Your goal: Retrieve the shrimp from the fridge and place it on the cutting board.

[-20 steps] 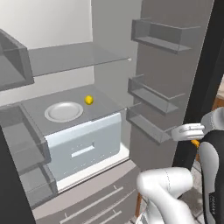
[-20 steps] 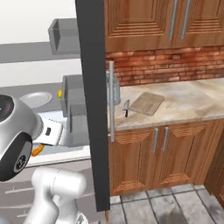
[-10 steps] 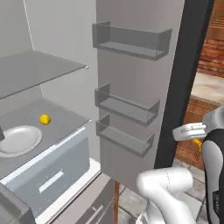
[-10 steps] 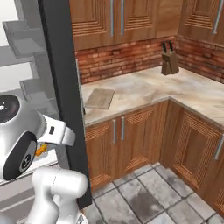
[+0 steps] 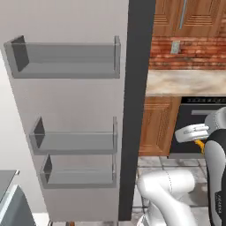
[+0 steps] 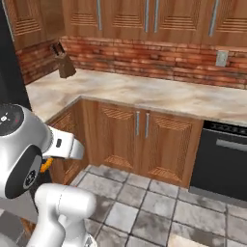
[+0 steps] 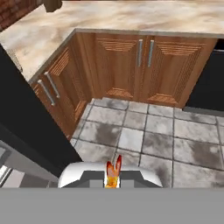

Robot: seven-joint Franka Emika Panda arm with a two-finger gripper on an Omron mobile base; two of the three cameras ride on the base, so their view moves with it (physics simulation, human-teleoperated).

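Shrimp (image 7: pixel 112 174) pinched in clenched end effector (image 7: pixel 113 175) over grey tiled floor (image 7: pixel 144 135), beige countertop (image 6: pixel 144 94) beyond

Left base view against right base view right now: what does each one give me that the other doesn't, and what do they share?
Left base view alone: the fridge door's inner side with three door shelves.

Right base view alone: a knife block on the corner counter and the tiled floor in front of the base cabinets.

Shared: the brick backsplash, the marble counter, the black oven, the wall outlet, and an orange bit, apparently the shrimp, at the arm's end.
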